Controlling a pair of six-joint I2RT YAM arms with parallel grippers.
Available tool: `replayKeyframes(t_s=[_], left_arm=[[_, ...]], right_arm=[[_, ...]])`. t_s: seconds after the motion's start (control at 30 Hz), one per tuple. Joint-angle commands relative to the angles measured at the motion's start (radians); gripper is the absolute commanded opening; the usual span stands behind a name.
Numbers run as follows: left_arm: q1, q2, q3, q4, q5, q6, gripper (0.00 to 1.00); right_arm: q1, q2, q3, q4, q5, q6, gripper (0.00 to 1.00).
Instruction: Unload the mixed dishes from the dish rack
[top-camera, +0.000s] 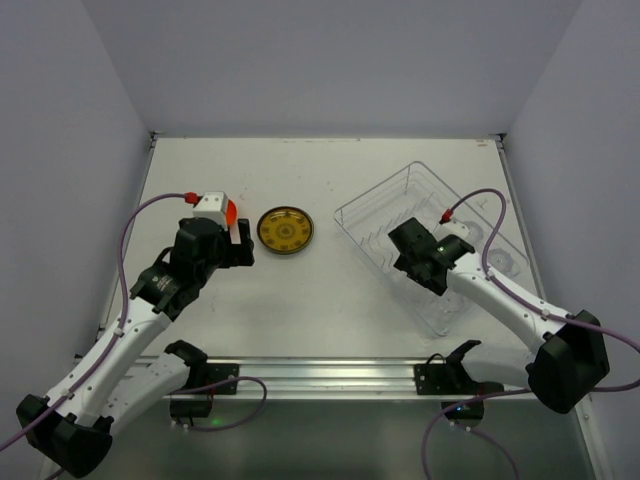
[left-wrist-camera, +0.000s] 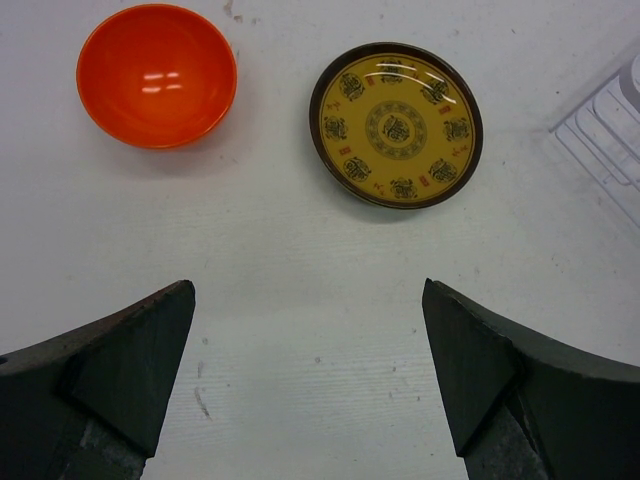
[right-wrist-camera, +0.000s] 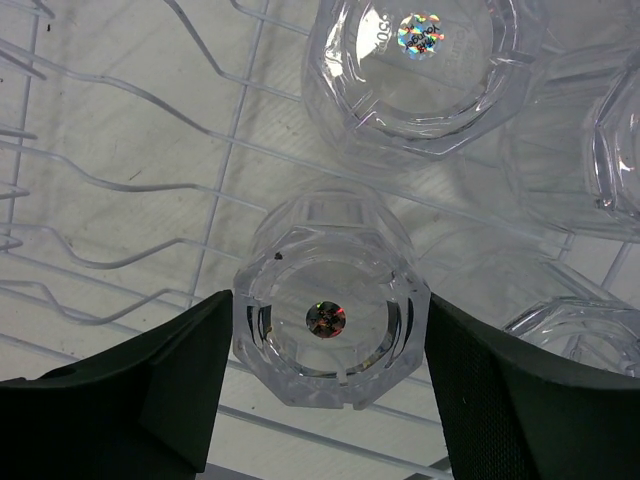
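The clear dish rack (top-camera: 400, 195) stands at the right; its corner shows in the left wrist view (left-wrist-camera: 610, 130). My right gripper (top-camera: 410, 258) reaches into it. In the right wrist view it (right-wrist-camera: 330, 318) is closing on an upside-down clear cup (right-wrist-camera: 330, 300), with both fingers at its sides above the wire holder (right-wrist-camera: 120, 180). More clear cups (right-wrist-camera: 420, 60) stand beside it. The orange bowl (left-wrist-camera: 157, 75) and the olive-yellow patterned plate (left-wrist-camera: 396, 124) lie on the table. My left gripper (left-wrist-camera: 306, 300) is open and empty just short of them. The black and lime-green plates are out of view.
White table with grey walls at the back and both sides. In the top view the plate (top-camera: 285, 230) lies at centre-left and the bowl (top-camera: 230, 212) is half hidden behind my left wrist. A metal rail runs along the near edge.
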Motion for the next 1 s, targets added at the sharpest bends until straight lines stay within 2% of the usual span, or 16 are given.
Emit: replayKeyframes(t_s=[0.0,0.17,0.4,0.57,0.63,0.83,0.97], left_arm=[[0.004,-0.012,-0.001,0.028,0.004,0.03,1.0],[0.003,-0.013,-0.001,0.028,0.001,0.03,1.0],[0.003,-0.016,-0.001,0.028,0.0,0.03,1.0],[0.003,-0.002,0.044,-0.018,0.004,0.009,1.0],[0.003,0.002,0.074,-0.036,0.058,-0.015,1.0],[0.004,-0.01,0.134,-0.004,0.239,-0.083,1.0],[0.003,0.025,0.185,0.045,0.369,-0.108,1.0]], right_arm=[[0.013,0.007,0.028,-0.012,0.072,0.045,0.75],[0.014,-0.001,0.033,-0.023,0.078,0.045,0.63],[0.02,-0.055,0.045,-0.006,0.06,-0.024,0.35],[0.02,-0.104,0.07,0.017,0.025,-0.102,0.19],[0.022,-0.128,0.105,-0.006,0.022,-0.133,0.11],[0.022,-0.226,0.191,-0.023,-0.01,-0.222,0.05],[0.02,-0.327,0.243,-0.006,-0.027,-0.291,0.04]])
